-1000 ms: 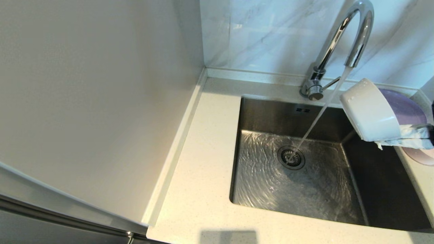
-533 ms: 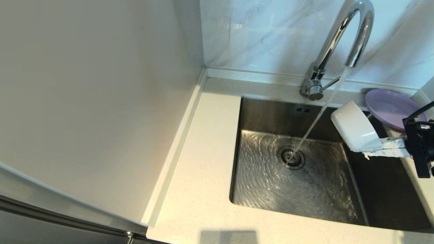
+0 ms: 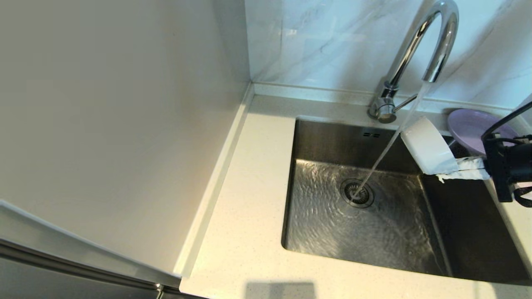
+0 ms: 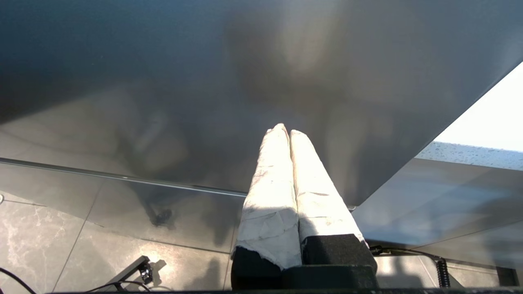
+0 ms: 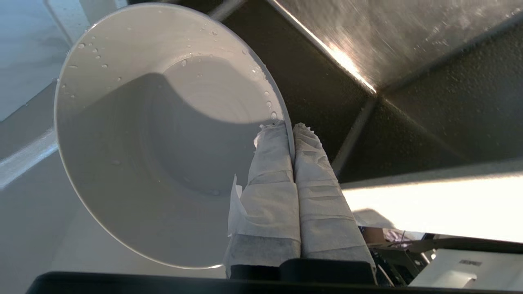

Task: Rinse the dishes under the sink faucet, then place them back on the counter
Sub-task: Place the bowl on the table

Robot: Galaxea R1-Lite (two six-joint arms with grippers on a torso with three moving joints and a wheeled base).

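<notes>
The bowl (image 3: 428, 145), pinched by its rim in the closed right gripper (image 3: 459, 170) over the sink (image 3: 457, 232) beside the running stream, should be tipped open-side into the water and turned slowly, keeping the pinch firm.

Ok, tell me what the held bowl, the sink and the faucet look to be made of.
Bowl in the right end effector: matte grey-white, smooth, beaded with droplets; ceramic or melamine, cannot tell which.
Sink: brushed stainless steel, by its fine grain and dull sheen.
Faucet: polished chrome-like metal with mirror reflections.
</notes>
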